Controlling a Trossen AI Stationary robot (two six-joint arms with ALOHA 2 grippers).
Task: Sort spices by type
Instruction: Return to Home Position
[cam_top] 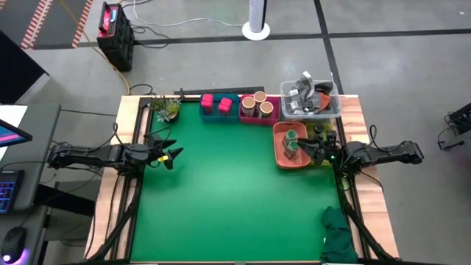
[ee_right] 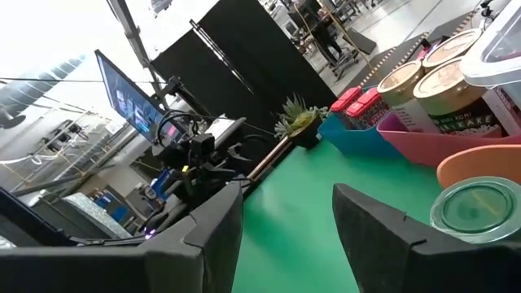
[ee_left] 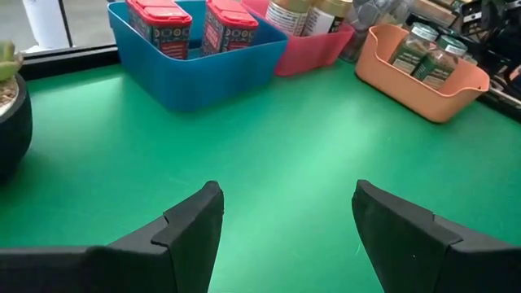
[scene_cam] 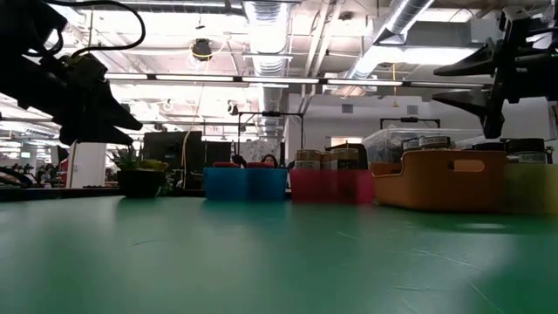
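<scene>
The likeliest trouble lies with the right pincer (ee_right: pixel 286 197), which hangs wide and empty over the right side of the orange bin (ee_left: pixel 411 91), close above the green-topped jars (ee_left: pixel 409 45). If that arm draws back toward the right edge of the table without lifting first, a finger could catch the bin's rim or a lid. That could drag the bin across the mat or tip a jar (they stand tall against the low wall, so I judge them easy to topple). The clear tub of metal parts (cam_top: pixel 310 103), at the far right corner, stands just beside the bin and could be nudged as well.

The left pincer (ee_left: pixel 286 195) is likewise wide and empty. It is over bare mat near the left edge, well apart from the bins, so I see little risk there.

Counted:
- Two red tins (ee_left: pixel 165 24) stand in the blue bin (ee_left: pixel 212 81).
- Three tan-topped jars (cam_top: pixel 260 98) stand in the pink bin (ee_left: pixel 313 53); these two bins sit side by side along the far edge.
- Two green-topped jars show in the orange bin.
- More dark-lidded jars seem to stand toward the right edge in a yellowish bin (scene_cam: pixel 532 187), partly hidden by the arm; I cannot count those.
- There is one potted plant (cam_top: pixel 166 108) at the far left corner.
- One green cloth (cam_top: pixel 338 235) lies at the near right corner.
</scene>
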